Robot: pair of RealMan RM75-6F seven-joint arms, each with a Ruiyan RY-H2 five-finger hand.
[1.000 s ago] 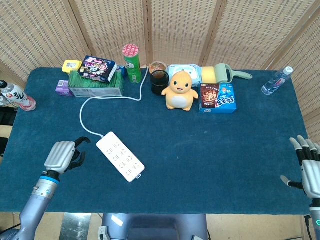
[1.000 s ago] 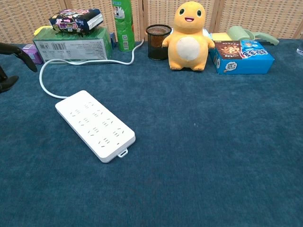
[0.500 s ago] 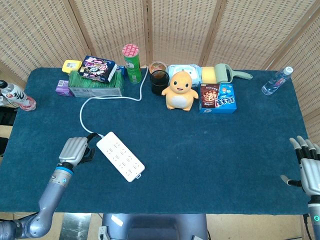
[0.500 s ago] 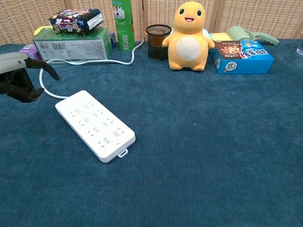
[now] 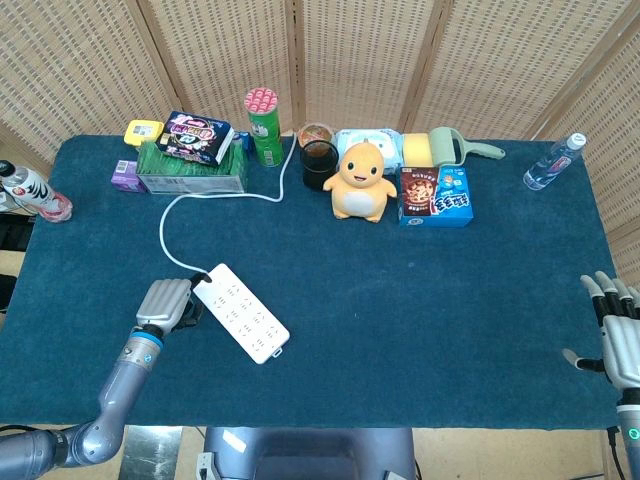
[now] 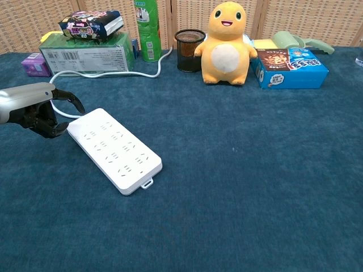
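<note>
Left hand (image 6: 35, 110), fingers curled and holding nothing, just beside the cord end of a white power strip (image 6: 114, 149) lying flat mid-table, right hand (image 5: 620, 335) spread at the right edge; likely light, rigid, slick plastic, best gripped across its narrow sides.

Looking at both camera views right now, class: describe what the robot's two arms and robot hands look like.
The left robot hand has a ribbed silver-grey back and black fingers. Its forearm is grey-blue, with a bright blue ring at the wrist. The right robot hand is pale grey, with pale-tipped black fingers and a small green light near its wrist.
</note>
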